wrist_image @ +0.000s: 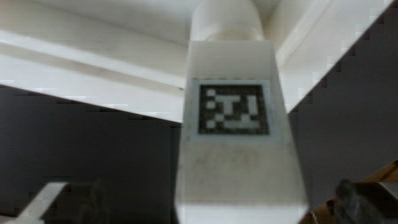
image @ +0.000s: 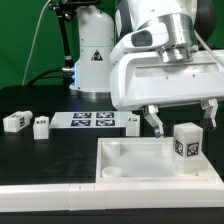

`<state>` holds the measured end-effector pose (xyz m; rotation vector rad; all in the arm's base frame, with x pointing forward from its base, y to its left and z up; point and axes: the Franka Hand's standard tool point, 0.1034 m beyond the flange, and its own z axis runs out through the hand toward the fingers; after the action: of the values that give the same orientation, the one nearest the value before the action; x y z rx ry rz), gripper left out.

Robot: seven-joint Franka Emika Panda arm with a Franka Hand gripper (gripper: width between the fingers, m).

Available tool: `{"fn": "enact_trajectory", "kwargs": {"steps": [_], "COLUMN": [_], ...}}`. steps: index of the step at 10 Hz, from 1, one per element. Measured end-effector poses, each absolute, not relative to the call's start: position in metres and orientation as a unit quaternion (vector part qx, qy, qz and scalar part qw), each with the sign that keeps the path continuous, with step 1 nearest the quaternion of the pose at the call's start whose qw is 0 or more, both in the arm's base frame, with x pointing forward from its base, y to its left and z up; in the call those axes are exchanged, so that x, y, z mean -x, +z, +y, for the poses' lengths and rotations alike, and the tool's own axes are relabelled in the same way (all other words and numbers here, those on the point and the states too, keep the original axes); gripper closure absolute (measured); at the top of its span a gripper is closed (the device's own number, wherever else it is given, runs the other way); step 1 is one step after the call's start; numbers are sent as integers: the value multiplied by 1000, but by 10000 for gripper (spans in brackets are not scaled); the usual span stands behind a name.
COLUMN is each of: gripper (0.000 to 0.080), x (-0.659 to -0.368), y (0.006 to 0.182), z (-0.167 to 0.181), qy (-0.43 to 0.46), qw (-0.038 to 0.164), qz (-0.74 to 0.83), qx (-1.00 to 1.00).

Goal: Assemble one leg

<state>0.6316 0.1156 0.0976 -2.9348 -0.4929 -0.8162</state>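
Observation:
A white leg (image: 187,147) with a black-and-white tag stands upright in the white tray-like tabletop (image: 108,165), near its corner on the exterior view's right. My gripper (image: 183,118) hangs just above it. It is open, with one finger (image: 152,121) on each side of the leg and neither touching it. In the wrist view the leg (wrist_image: 233,110) fills the middle, running between the two dark fingertips (wrist_image: 54,205), with the tabletop's rim (wrist_image: 89,70) behind it.
Two loose legs (image: 17,121) (image: 41,125) lie on the black table at the exterior view's left. The marker board (image: 90,120) lies behind the tabletop, with another small leg (image: 131,120) at its right end. A white robot base (image: 92,55) stands at the back.

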Motion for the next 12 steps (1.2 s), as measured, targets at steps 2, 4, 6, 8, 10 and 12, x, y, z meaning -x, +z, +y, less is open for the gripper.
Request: {"fn": "enact_trajectory", "kwargs": {"steps": [2,4,6,8,10,12], "gripper": [150,150,150,150,150,150], "x": [-623,-619,-619,-625,-625,-625], "y": [90,86,87,87,86,85], "z": [121,119,120,121,121,123], "qy": [-198,-121,-54,-35,-34,-35], "qw": [35,38,43,46,46,46], "qz": [-163,-168,-173,-173,-174,-175], "qx": [966,977,983,983,983,983]}}
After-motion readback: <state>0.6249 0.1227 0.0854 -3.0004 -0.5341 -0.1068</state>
